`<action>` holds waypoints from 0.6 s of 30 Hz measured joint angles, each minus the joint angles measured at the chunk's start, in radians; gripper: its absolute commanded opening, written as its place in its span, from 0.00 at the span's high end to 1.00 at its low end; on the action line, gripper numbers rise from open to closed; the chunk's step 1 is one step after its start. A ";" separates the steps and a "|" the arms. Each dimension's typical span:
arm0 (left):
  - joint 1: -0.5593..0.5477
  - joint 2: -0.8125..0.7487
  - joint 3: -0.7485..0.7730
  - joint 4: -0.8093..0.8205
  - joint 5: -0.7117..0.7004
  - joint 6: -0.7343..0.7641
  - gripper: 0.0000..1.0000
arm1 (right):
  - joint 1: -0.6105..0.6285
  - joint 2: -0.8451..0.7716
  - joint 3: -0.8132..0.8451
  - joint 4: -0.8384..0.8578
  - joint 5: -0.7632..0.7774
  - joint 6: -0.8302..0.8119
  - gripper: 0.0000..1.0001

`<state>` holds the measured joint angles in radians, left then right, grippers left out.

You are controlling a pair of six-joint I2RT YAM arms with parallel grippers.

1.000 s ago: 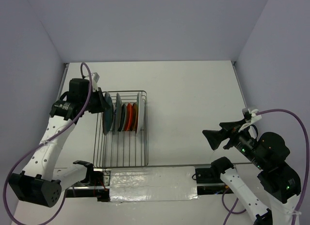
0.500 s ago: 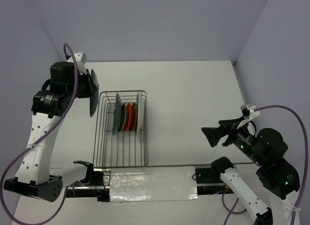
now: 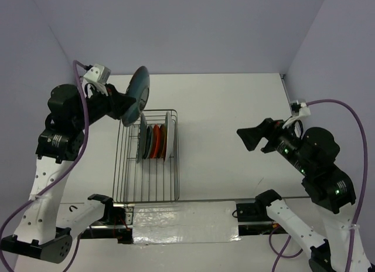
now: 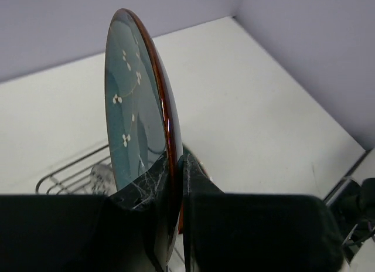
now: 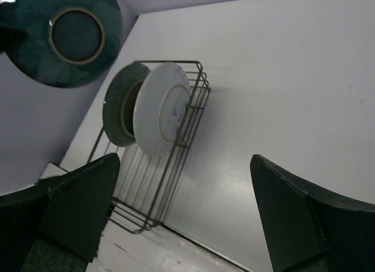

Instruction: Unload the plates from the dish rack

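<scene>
Teal plate point(image 3: 138, 95) | higher, at dish rack point(image 3: 146, 179) far end | left pincer point(image 4: 174, 166) clamped

Teal plate point(image 3: 138, 96) aloft; other plates point(image 3: 153, 142) upright in rack point(image 3: 146, 199)

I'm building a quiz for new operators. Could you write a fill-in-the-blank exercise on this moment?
1. The teal plate is pinched at its rim by the ___ fingers.
2. The right fingers are ___ and hold nothing.
3. In the dish rack, the plate nearest the right arm is ___.
Missing words: left; open; white.
</scene>
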<state>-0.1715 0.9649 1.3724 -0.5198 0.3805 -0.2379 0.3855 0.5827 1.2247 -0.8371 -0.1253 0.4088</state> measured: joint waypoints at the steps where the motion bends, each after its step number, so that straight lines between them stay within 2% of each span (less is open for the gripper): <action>1: -0.002 -0.009 -0.021 0.045 0.039 0.000 1.00 | 0.000 0.029 0.020 0.015 0.004 0.024 0.00; 4: -0.002 0.022 -0.009 0.145 0.148 0.002 1.00 | 0.000 0.107 0.068 0.076 -0.008 0.096 0.00; 7: -0.002 0.140 0.108 0.239 0.290 -0.014 1.00 | 0.000 0.167 0.080 0.146 -0.045 0.154 0.01; 11: -0.019 0.276 0.162 0.539 0.488 -0.144 1.00 | 0.000 0.227 0.095 0.183 -0.078 0.200 0.01; 14: -0.060 0.311 0.148 0.682 0.565 -0.227 1.00 | 0.000 0.243 0.106 0.185 -0.050 0.216 0.01; 18: -0.159 0.314 0.155 0.697 0.575 -0.217 1.00 | -0.001 0.174 0.106 0.158 0.082 0.226 0.02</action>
<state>-0.3302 1.2789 1.5272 0.1772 0.9558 -0.4545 0.3847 0.7570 1.3312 -0.6796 -0.0429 0.6350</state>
